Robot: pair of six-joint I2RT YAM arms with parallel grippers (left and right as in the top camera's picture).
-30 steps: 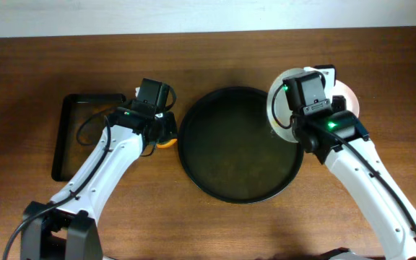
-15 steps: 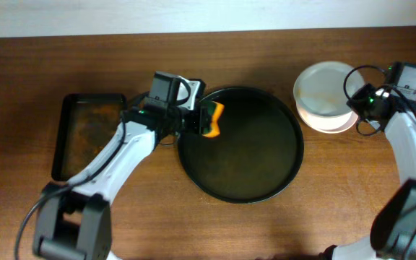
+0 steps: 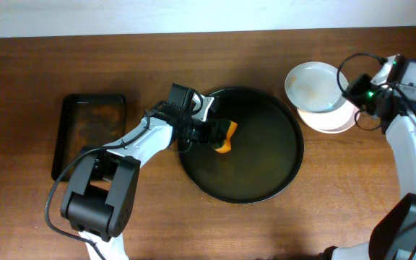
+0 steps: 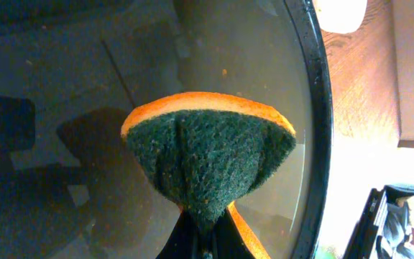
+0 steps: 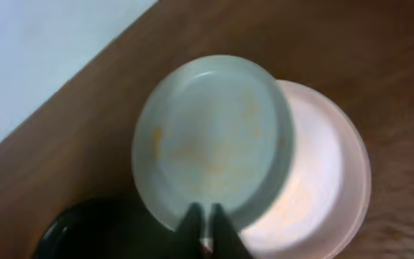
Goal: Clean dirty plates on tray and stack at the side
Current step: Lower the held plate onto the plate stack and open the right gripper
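Note:
The large round black tray (image 3: 266, 173) lies mid-table with no plates on it. My left gripper (image 3: 214, 133) is shut on an orange sponge with a green scouring face (image 3: 226, 139), held over the tray's left part. In the left wrist view the sponge (image 4: 207, 155) is pinched by its lower tip between the fingers (image 4: 203, 226) above the tray floor (image 4: 63, 86). My right gripper (image 3: 347, 94) is shut on the rim of a white plate with faint orange smears (image 3: 311, 85), held above and left of a stack of white plates (image 3: 334, 121). In the right wrist view the fingers (image 5: 203, 219) grip the held plate (image 5: 210, 137) over the stack (image 5: 325, 194).
A smaller dark rectangular tray (image 3: 60, 137) lies at the left on the wooden table. The tray's rim (image 4: 320, 108) and a bit of white plate (image 4: 340, 11) show in the left wrist view. A pale wall borders the table's far edge.
My left gripper has carried the sponge further right over the round tray. My right gripper has held a plate by its rim, lowered it and shifted it right towards the stack.

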